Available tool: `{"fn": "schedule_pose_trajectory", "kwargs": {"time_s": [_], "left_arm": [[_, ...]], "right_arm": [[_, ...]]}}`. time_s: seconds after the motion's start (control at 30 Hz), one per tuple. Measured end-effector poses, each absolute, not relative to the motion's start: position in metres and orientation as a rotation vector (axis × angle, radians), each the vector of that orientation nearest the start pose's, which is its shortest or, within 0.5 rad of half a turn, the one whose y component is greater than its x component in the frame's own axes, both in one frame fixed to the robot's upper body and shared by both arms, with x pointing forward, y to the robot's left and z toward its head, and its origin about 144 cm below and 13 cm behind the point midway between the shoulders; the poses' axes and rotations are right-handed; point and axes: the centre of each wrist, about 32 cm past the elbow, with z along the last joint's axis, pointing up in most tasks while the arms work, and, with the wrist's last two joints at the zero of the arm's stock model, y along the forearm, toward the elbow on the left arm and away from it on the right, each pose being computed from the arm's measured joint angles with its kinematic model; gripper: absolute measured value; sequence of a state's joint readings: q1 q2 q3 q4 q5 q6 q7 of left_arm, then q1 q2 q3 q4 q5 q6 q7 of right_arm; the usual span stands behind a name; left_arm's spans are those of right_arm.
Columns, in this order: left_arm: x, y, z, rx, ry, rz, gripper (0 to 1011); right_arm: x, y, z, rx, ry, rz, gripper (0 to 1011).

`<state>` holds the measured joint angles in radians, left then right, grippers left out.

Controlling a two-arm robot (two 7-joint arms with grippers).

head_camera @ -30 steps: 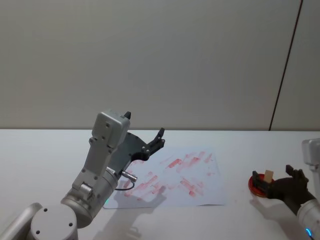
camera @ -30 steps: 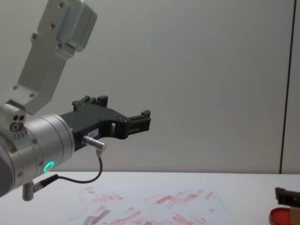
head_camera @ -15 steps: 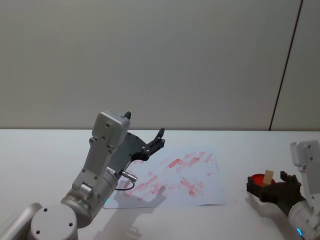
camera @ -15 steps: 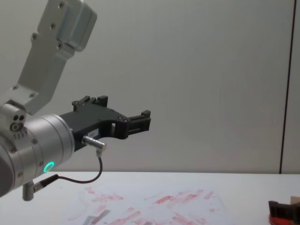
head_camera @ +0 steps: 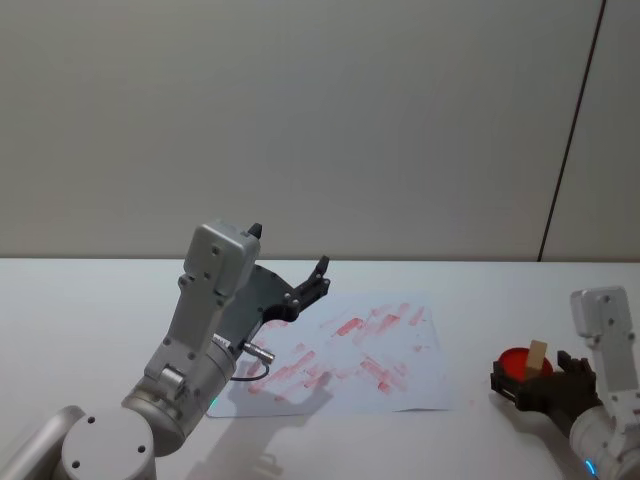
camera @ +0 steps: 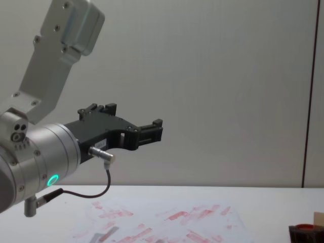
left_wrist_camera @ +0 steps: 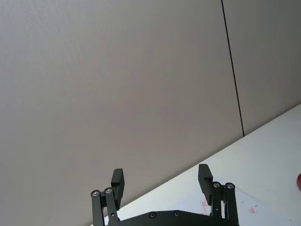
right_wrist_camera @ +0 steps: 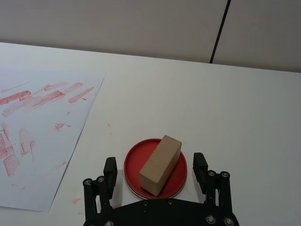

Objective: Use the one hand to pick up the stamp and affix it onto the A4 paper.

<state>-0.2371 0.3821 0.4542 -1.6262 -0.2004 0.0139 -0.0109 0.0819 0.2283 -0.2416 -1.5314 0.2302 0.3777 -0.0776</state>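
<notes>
The stamp (right_wrist_camera: 161,165), a light-brown wooden block, lies on a round red ink pad (right_wrist_camera: 134,168) just right of the A4 paper (right_wrist_camera: 42,132), a white sheet covered with red marks. My right gripper (right_wrist_camera: 155,162) is open, one finger on each side of the pad, neither touching the block. In the head view the stamp (head_camera: 538,355) stands out above the right gripper (head_camera: 528,385) at the table's right. In the chest view the right gripper (camera: 304,234) sits at the lower right corner. My left gripper (head_camera: 318,275) hangs open above the paper (head_camera: 350,350).
The big silver left arm (head_camera: 200,340) with a green light ring rises over the paper's left part. White table (right_wrist_camera: 244,108) stretches bare around the pad. A plain wall with a dark vertical seam (head_camera: 570,140) stands behind.
The right gripper has sunk lower around the pad and stamp. The left arm has not moved.
</notes>
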Motion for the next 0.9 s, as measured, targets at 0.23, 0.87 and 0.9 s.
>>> {"fn": "schedule_pose_trajectory", "kwargs": {"time_s": [0.23, 0.87, 0.9], "left_arm": [[0.492, 0.1984, 1.2044, 0.061, -0.268, 1.124, 1003], [0.492, 0.1984, 1.2044, 0.061, -0.268, 1.124, 1002], [0.492, 0.1984, 1.2044, 0.061, -0.268, 1.124, 1002]], "right_arm": [[0.4742, -0.2201, 1.1418, -0.358, 0.247, -1.409, 855], [0.4746, -0.2188, 1.1402, -0.365, 0.25, -1.413, 321], [0.4746, -0.2188, 1.1402, -0.365, 0.25, -1.413, 315]]}}
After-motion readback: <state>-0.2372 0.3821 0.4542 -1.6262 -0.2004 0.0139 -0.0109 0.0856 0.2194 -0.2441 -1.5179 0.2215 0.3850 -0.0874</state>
